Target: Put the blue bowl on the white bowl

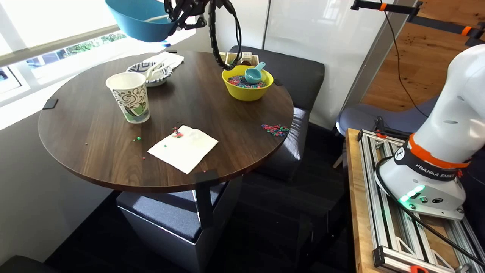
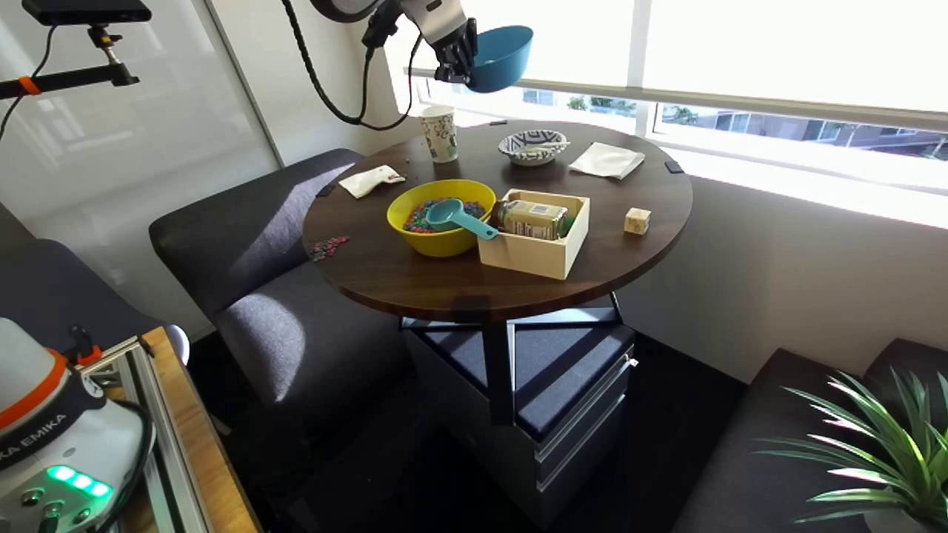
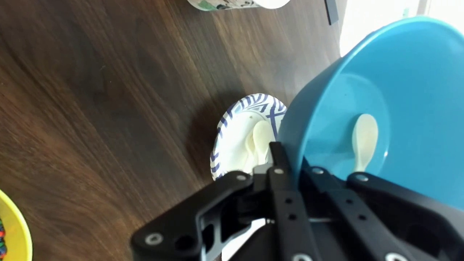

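One little rim pinch: jaws clamped on the blue bowl (image 2: 502, 62), so it could swivel and dump its spoon (image 3: 365, 141).

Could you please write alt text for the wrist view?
The tool grips a blue bowl by its rim, with a pale spoon inside. Below, a patterned white bowl holding more spoons stands on a wooden table.

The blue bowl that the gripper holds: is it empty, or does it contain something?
Not empty: in the wrist view, a white spoon, partly hidden by the gripper, lies inside the blue bowl.
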Available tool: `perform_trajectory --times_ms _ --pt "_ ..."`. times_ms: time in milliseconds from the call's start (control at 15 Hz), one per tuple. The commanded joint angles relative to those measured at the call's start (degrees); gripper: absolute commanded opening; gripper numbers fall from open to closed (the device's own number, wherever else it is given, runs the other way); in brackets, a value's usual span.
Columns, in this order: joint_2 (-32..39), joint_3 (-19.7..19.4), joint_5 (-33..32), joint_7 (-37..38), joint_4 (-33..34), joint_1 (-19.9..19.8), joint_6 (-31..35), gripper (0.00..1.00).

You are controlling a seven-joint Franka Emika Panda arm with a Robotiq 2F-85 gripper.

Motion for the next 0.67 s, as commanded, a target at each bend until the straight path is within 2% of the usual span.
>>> perform_trajectory --times_ms 0,133,600 --pt "2.71 0.74 0.06 -0.63 2.31 -0.48 -1.72 0.01" --pt "4.95 1.18 0.40 -2.36 4.48 -1.05 -4.74 0.01" --pt "13.56 -1.68 -2.16 5.66 13.31 -1.38 -6.73 0.01"
